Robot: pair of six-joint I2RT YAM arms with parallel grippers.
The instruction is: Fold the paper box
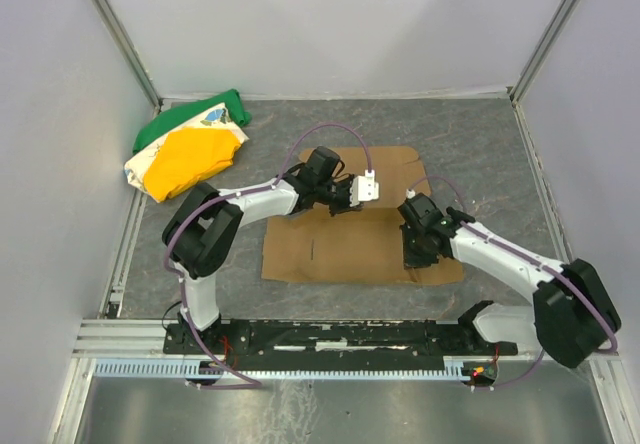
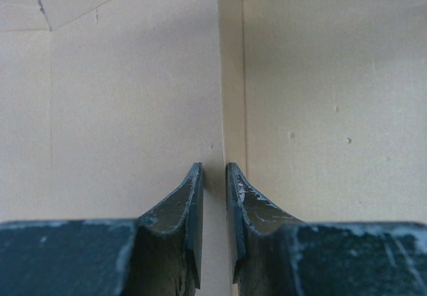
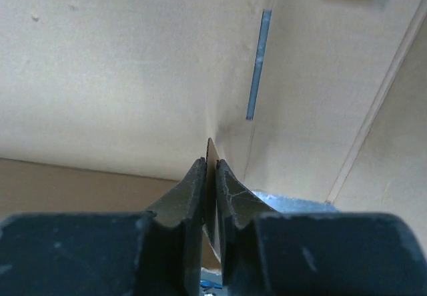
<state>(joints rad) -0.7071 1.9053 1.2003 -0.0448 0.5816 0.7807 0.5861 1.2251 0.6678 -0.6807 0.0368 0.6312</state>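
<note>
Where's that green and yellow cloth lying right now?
Seen from above, the cloth sits in the far left corner, left of the brown paper box, not touching it.

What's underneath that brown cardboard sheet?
The grey table shows all around the paper box, so it seemingly lies straight on it. The area directly beneath is covered; nothing else can be confirmed.

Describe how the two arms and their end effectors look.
The left arm and right arm have white links and bulky black joints, each with a thin purple cable. The left end effector and right end effector have dark, tapering fingers scuffed with pale marks.
</note>
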